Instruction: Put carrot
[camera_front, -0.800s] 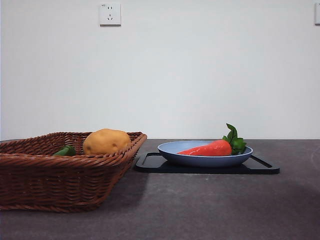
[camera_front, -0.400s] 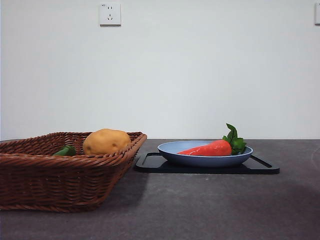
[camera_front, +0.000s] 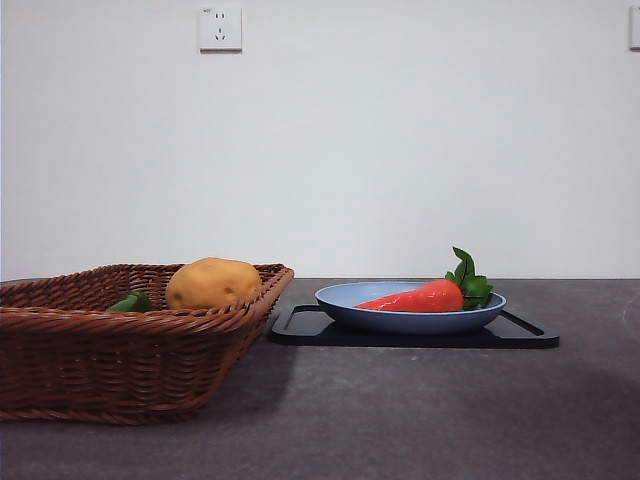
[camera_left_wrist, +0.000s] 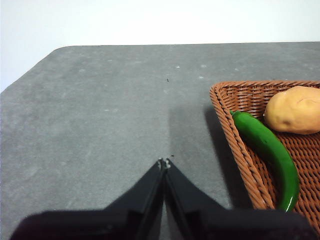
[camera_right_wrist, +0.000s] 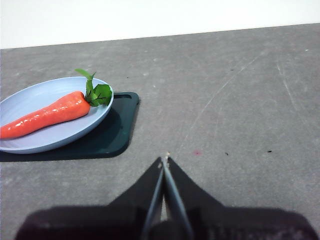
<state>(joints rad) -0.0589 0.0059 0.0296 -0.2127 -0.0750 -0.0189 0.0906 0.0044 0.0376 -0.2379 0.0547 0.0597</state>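
**Orange carrot rested on the blue plate, both grippers idle**

Glossy and red-orange, the carrot (camera_front: 418, 297) lay on its side in a shallow blue plate (camera_front: 400, 321), its green leaf tuft at the thick end. The plate sat on a flat black tray (camera_front: 520, 335) on the grey table (camera_front: 420, 410). Beside the tray stood a brown wicker basket (camera_front: 110, 365) that held a yellow-brown potato (camera_front: 212, 283) and a green pepper (camera_left_wrist: 267, 152), the pepper lying along the basket's inner wall next to the potato.

The left gripper (camera_left_wrist: 164, 162) hung over bare table just outside the basket's rim, its jaws pressed together on nothing. The right gripper (camera_right_wrist: 164, 160) hung over bare table near the tray's corner, apart from the carrot (camera_right_wrist: 45, 116), jaws likewise closed and empty.
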